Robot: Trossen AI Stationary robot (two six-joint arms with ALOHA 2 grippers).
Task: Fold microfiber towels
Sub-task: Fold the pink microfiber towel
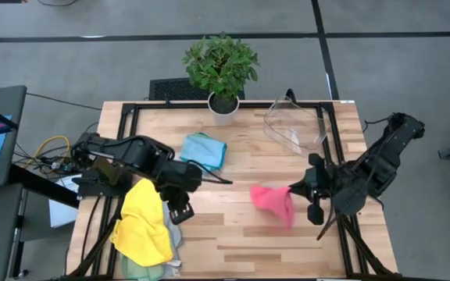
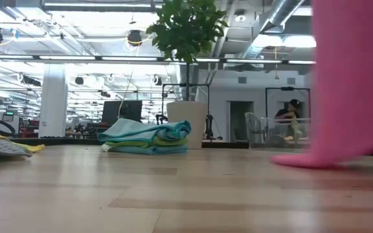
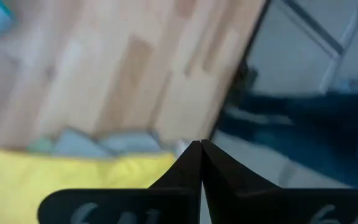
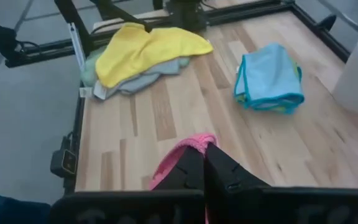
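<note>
Right gripper (image 1: pixel 301 190) is pinched shut on the pink towel (image 1: pixel 273 200), which trails from it toward the table (image 1: pixel 241 234) middle, so that arm's nearest. Left gripper (image 1: pixel 180 212), shut and empty, sits beyond by the yellow towel (image 1: pixel 143 222).

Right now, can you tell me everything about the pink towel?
The pink towel is a soft, fuzzy-looking cloth in bright pink. It is not spread flat: it is bunched up and hangs in loose folds from the right pincer, which is shut on one edge. Its lower end rests on the wooden table, toward the right half. Only the pincer and the table touch it. It lies apart from the folded blue towels and the yellow towel on the pile at the left.
</note>
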